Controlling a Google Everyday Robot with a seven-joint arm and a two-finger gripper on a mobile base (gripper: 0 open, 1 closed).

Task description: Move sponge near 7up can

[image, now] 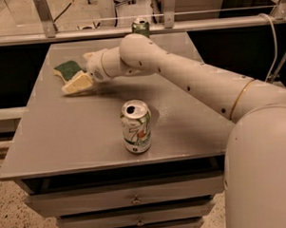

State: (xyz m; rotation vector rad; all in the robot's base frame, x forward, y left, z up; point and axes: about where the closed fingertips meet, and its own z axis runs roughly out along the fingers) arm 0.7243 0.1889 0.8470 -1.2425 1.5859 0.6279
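Note:
The sponge (68, 69), dark green on top, lies flat at the table's far left. My gripper (80, 71) reaches in from the right and sits right at the sponge's right end, low over the table. It looks open, with one pale finger (77, 84) in front of the sponge and the other tip behind it. The 7up can (136, 126), silver-white with a green logo and an open top, stands upright near the table's front edge, well in front and to the right of the sponge.
A dark green can (140, 26) stands at the table's far edge, behind my arm. The grey table (63, 138) has drawers below its front. A rail runs along the back. My arm spans the table's right half.

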